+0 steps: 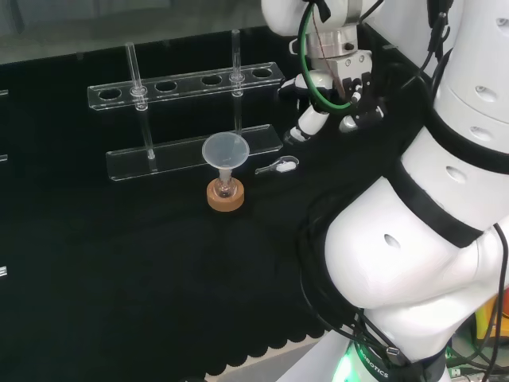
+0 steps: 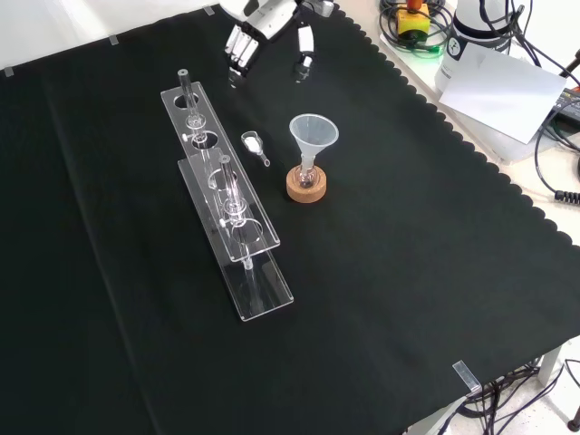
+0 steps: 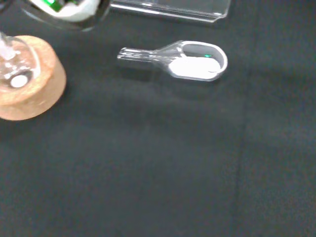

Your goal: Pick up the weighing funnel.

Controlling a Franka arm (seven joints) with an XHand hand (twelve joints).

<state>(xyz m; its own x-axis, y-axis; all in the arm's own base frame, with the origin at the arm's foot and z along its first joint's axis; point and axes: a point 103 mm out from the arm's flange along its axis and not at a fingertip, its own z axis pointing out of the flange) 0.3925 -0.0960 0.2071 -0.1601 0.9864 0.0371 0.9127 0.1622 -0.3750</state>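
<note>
On the black cloth [image 1: 119, 278], the weighing funnel [image 1: 280, 165] lay flat and untouched, just beside the right end of the clear test-tube rack [image 1: 191, 79] in the head view, with its short stem pointing left toward the cork ring [image 1: 226, 196]. From the front view the same small piece [image 2: 255, 145] sat between the rack [image 2: 227, 208] and the funnel [image 2: 313, 134], near both but touching neither.

The hand [image 1: 316, 81] hung above the cloth to the right of the rack in the head view, higher than the weighing funnel and apart from it. Its fingers [image 1: 306, 123] pointed downward, spread and relaxed, with nothing between them. In the front view the hand [image 2: 263, 18] came in at the top edge, and its fingers [image 2: 237, 45] ended short of the rack's far end.

Close up, the wrist view showed the weighing funnel [image 3: 190, 60] lying flat with the scoop open upward. A pale patch sat inside the scoop — contents or glare, I could not tell which. Its stem aimed toward the cork ring [image 3: 29, 84], well clear of it.

The funnel [image 1: 226, 150] stood mouth up with its stem in a small flask [image 1: 226, 187] on the cork ring. Two thin glass tubes [image 1: 131, 72] stood upright in the rack — one near each end.
</note>
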